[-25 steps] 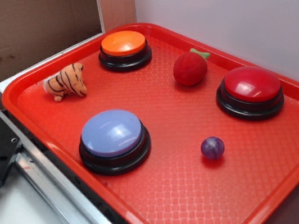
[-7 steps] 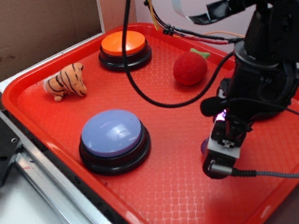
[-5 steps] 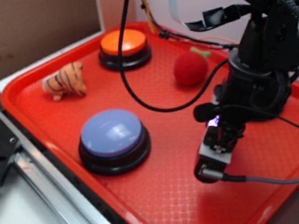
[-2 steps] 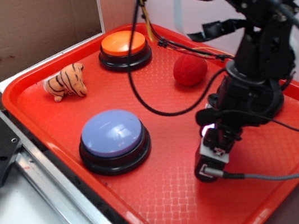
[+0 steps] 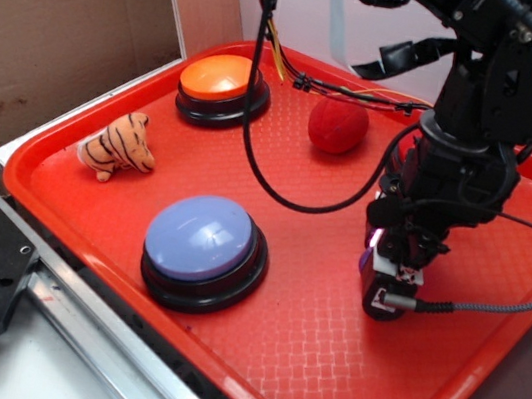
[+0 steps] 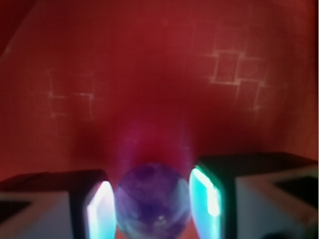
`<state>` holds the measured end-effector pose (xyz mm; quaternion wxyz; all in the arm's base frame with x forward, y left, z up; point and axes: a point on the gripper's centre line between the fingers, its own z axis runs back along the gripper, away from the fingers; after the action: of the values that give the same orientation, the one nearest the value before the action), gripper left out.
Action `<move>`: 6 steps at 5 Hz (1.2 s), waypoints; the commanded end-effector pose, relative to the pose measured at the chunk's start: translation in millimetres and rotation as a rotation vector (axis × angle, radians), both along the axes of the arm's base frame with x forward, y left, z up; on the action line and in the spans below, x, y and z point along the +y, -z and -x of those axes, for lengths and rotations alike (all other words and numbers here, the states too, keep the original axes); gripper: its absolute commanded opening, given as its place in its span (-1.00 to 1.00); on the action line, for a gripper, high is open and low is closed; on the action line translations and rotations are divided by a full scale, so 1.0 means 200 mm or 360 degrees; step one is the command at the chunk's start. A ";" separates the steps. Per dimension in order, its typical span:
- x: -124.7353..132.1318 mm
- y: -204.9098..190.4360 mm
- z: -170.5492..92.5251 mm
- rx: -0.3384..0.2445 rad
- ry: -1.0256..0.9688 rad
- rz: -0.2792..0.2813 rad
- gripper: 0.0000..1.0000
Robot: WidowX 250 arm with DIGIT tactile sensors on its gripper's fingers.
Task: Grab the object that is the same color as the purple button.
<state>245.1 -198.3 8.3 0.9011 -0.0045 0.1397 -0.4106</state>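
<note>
In the wrist view the small glossy purple marbled ball (image 6: 152,206) sits between my two fingers, whose lit pads (image 6: 99,211) press against its sides. My gripper (image 6: 153,199) is shut on it, close over the red tray. In the exterior view the gripper (image 5: 386,284) points straight down at the tray's right middle, and only a purple sliver of the ball (image 5: 366,260) shows at its left edge. The purple button (image 5: 201,240), a lavender dome on a black base, stands to the left, apart from the gripper.
On the red tray (image 5: 280,364) there is an orange-topped button (image 5: 221,76) at the back left, a fuzzy red ball (image 5: 336,127) behind the gripper, and a toy tiger (image 5: 118,146) at the left. My arm and cables cover the back right. A cardboard wall (image 5: 62,15) stands left.
The arm came in over the tray and lowered onto the ball. In the last half second the gripper shifted slightly right, staying around the ball.
</note>
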 end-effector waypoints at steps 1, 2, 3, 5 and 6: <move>0.04 -0.39 0.19 -0.0303 -0.0433 0.0008 -1.00; 0.13 -0.63 0.23 -0.0429 -0.0836 0.0129 -1.00; 0.21 -0.86 0.32 -0.0615 -0.1224 0.0102 -1.00; 0.24 -1.35 0.40 -0.0733 -0.1378 -0.0023 -1.00; 0.22 -1.60 0.41 -0.0711 -0.1364 -0.0039 -1.00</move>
<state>187.2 -131.8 321.6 0.9974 0.0546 -0.0455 0.0077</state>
